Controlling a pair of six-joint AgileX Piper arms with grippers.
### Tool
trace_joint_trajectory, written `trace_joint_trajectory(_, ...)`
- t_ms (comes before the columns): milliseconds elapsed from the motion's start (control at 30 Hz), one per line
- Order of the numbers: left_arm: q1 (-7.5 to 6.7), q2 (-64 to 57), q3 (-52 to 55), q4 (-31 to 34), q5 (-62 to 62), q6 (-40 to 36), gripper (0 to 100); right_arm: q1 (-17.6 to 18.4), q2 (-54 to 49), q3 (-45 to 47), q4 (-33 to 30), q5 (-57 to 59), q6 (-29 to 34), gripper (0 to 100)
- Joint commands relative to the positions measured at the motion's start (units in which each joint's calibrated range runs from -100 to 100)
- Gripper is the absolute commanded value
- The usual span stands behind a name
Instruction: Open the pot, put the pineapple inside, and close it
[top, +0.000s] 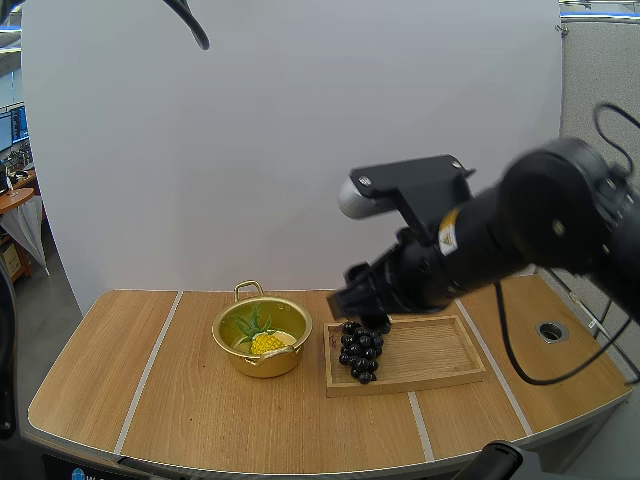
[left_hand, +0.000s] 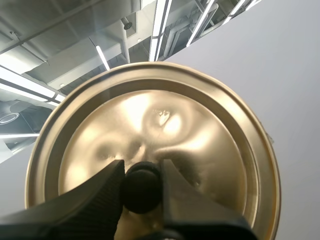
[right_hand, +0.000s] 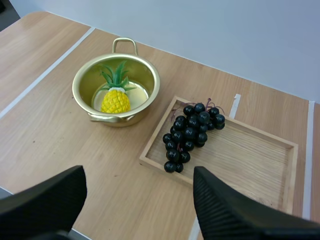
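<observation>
The shiny gold metal pot (top: 268, 363) with loop handles stands open on the table. The small yellow plastic pineapple (right_hand: 115, 100) with green leaves lies inside it on the bottom. As I judge it, two of the three steps are done: the pot is opened and the fruit is in. Only the closing is left.

The round gold metal lid (left_hand: 165, 125) is off the pot. My left gripper (left_hand: 142, 172) carries it, its two black fingers pinching the lid's black knob (left_hand: 142, 192) between them. I cannot tell where the lid hangs relative to the pot.

My right gripper (right_hand: 139, 176) holds nothing, its fingers spread wide apart. It hovers above the shallow rectangular wooden tray (top: 450, 372), which sits near the pot without touching it, on my right arm's side. A bunch of dark purple-black grapes (top: 360, 352) lies on the tray's end nearest the pot.

The surface is a light wood-grain table (top: 120, 400) crossed by pale strips (top: 150, 368). A round cable hole (top: 549, 330) sits beyond the tray, well apart from the pot. Behind the pot rises a plain white screen (top: 300, 150).
</observation>
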Motion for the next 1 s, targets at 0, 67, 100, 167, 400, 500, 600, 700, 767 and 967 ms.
trace_joint_trajectory(0,-0.13,-0.26,-0.50,0.44,-2.08,-0.62,1,0.02,-6.91,2.36,-2.81,5.84,-0.56,100)
trace_joint_trajectory(67,-0.13,-0.26,-0.50,0.44,-2.08,-0.62,1,0.02,-8.56,2.36,-2.81,7.61,-0.56,98)
trace_joint_trajectory(100,-0.13,-0.26,-0.50,0.44,-2.08,-0.62,1,0.02,-9.13,2.36,-2.55,8.33,-0.56,83)
trace_joint_trajectory(167,-0.13,-0.26,-0.50,0.44,-2.08,-0.62,1,0.02,-10.07,2.36,-1.76,9.10,-0.56,53)
trace_joint_trajectory(400,-0.13,-0.26,-0.50,0.44,-2.08,-0.62,1,0.02,-10.76,2.36,-0.67,9.10,-0.21,0)
trace_joint_trajectory(500,-0.13,-0.26,-0.50,0.44,-2.08,-0.62,1,0.02,-10.76,2.36,-0.57,9.10,-0.21,0)
trace_joint_trajectory(600,-0.13,-0.26,-0.50,0.44,-2.08,-0.62,1,0.02,-10.76,2.36,-0.26,9.10,-0.21,0)
trace_joint_trajectory(700,-0.13,-0.26,-0.50,0.44,-2.08,-0.62,1,0.02,-10.76,2.36,-0.06,9.10,-0.21,0)
trace_joint_trajectory(767,-0.13,-0.26,-0.50,0.44,-2.08,-0.62,1,0.02,-10.76,2.36,-0.06,9.10,-0.21,0)
trace_joint_trajectory(967,-0.13,-0.26,-0.50,0.44,-2.08,-0.62,1,0.02,-10.76,2.36,-0.36,9.10,-0.21,0)
